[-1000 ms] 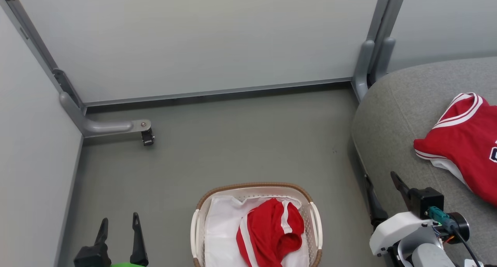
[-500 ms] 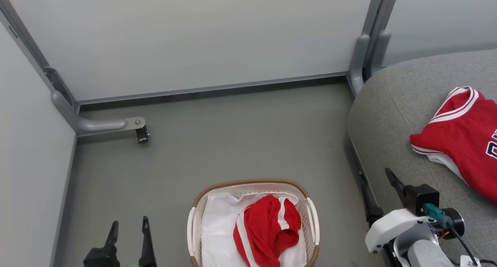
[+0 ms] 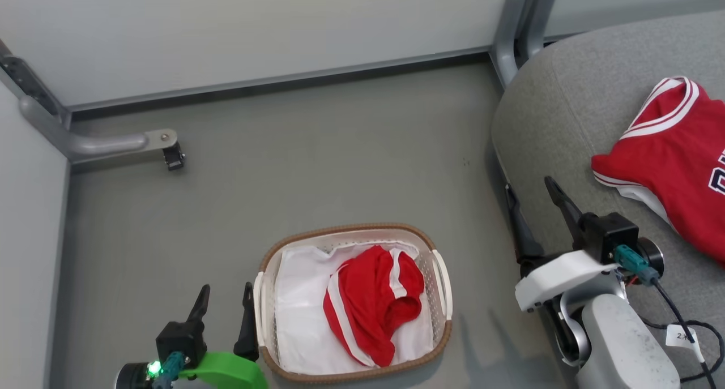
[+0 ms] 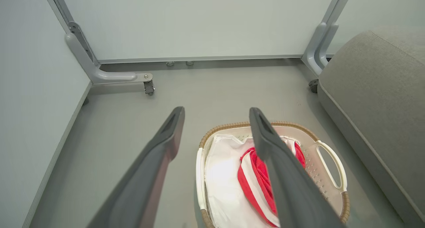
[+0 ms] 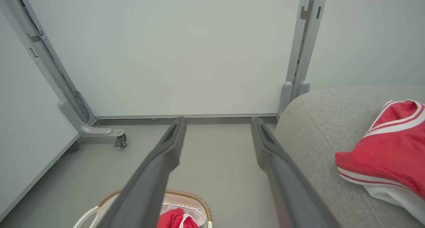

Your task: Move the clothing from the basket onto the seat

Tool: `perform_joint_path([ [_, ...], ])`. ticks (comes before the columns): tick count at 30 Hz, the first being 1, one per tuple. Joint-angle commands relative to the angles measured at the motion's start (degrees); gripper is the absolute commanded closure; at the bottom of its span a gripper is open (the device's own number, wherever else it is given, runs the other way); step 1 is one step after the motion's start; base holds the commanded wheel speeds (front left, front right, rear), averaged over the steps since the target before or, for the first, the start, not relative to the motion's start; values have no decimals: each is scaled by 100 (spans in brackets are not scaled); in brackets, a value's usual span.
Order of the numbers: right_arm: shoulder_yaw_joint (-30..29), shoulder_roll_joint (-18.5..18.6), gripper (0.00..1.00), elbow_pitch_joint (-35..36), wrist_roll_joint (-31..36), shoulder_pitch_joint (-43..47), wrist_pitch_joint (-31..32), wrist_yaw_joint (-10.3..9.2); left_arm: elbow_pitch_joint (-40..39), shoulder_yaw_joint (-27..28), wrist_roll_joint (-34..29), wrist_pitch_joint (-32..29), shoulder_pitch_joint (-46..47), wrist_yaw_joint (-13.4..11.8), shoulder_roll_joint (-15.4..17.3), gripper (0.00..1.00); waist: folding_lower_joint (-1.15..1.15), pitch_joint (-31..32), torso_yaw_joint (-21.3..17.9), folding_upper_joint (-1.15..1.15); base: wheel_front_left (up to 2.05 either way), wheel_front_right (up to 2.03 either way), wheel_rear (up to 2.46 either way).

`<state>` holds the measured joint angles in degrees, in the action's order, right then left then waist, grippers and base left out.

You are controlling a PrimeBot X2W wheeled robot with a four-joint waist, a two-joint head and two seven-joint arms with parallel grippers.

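The left gripper (image 3: pixel 225 290) and right gripper (image 3: pixel 529 185) gape empty. Left wrist view: red striped garment (image 4: pixel 257 170) in the oval white brown-rimmed basket (image 4: pixel 232 125); head view adds a lettered red jersey (image 3: pixel 668 162) on the grey woven seat (image 3: pixel 566 106).

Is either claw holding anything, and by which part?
Nothing is held: the left claw and the right claw are both open and empty. The red garment lies loose in the basket.

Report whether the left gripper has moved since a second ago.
Yes. The left gripper has closed in on the basket: it now stands right beside the basket's left rim, where bare floor separated them before.
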<state>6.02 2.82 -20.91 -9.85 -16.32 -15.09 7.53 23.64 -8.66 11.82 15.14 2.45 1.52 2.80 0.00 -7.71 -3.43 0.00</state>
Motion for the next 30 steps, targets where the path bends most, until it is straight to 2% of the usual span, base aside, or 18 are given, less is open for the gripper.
perform_joint_path([
  [1,18,22,0,75,-63,-127,-10,-8,46,-35,36,0,203,30,21,0,0,-461,-265,0,0,0,0],
  [13,243,19,0,561,-352,-769,-10,-8,395,-380,-92,0,1247,139,24,0,0,-1573,-685,0,0,0,0],
  [24,349,19,0,976,-625,-1187,-10,-8,767,-621,-309,0,2112,259,28,0,0,-2310,-902,0,0,0,0],
  [30,359,19,0,1201,-783,-1400,-10,-8,1325,-685,-283,0,2577,356,28,0,0,-2679,-979,0,0,0,0],
])
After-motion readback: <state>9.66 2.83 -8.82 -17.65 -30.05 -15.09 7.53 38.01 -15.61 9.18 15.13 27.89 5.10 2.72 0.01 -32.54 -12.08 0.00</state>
